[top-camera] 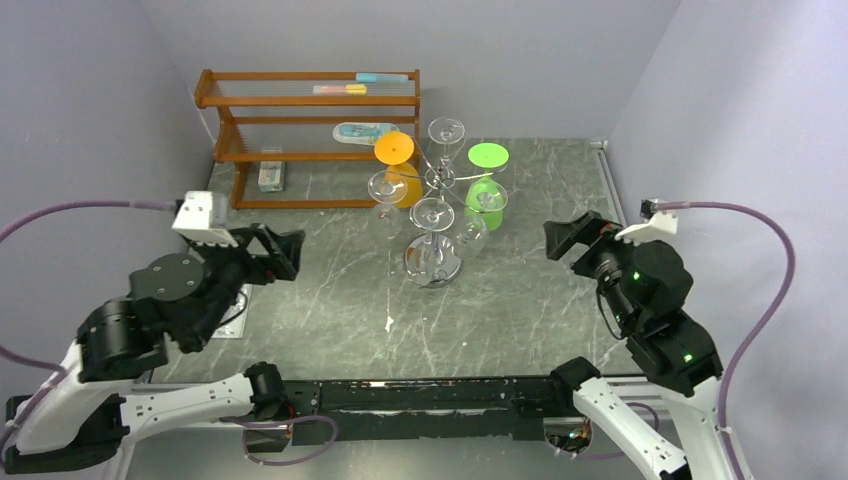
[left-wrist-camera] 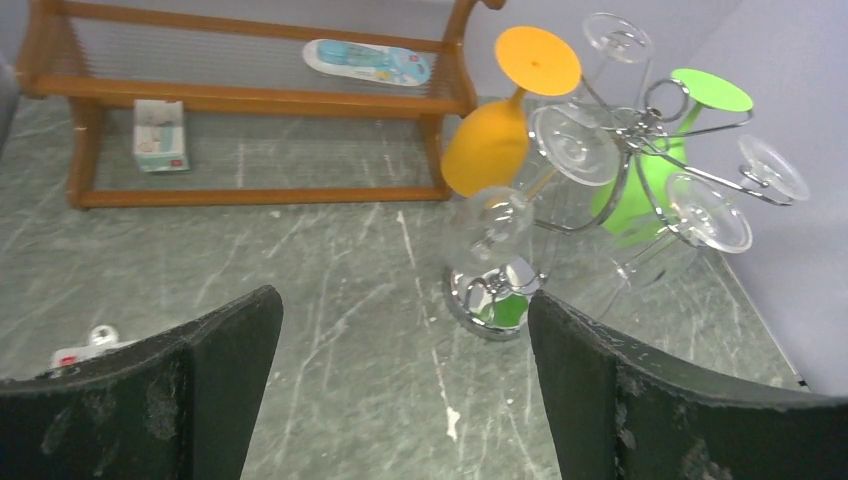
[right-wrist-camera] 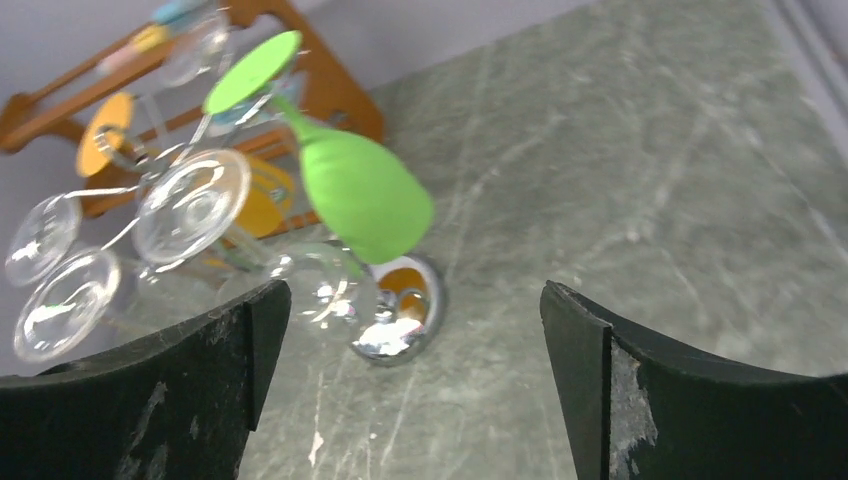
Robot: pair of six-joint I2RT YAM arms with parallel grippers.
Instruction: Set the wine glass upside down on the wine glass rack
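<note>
Both pairs of jaws stand wide apart and hold nothing. The left arm [top-camera: 170, 290] and right arm [top-camera: 650, 290] sit on opposite sides of the rack [top-camera: 431, 268], well apart from it. No wine glass is loose on the table [top-camera: 520, 320] or in a grip. The orange glass [top-camera: 396, 150], the green glass [top-camera: 488, 156] and the clear glasses [top-camera: 447, 130] all hang bowl-down from the rack's curled arms, so I judge the placing done and only a clean withdrawal left. The main hazard is the load itself. The bowls swing out past the small round base, and the feet rest in open wire loops with nothing locking them. A nudge from either arm could therefore slide a foot out, knock glass against glass, or tip the whole tree. The green glass faces the right arm most directly. The lower clear bowl near the base sticks out toward the right arm and the front. Any forward sweep at bowl height would hit these first. The wooden shelf [top-camera: 300, 100] stands just behind the rack, so that side has little slack. The table's right edge and the wall also close in beside the right arm. The widest open room is the marble between the rack and the arm bases, marked only by a small white speck [top-camera: 388, 323]. Pulling back toward the bases looks like the safest path.
</note>
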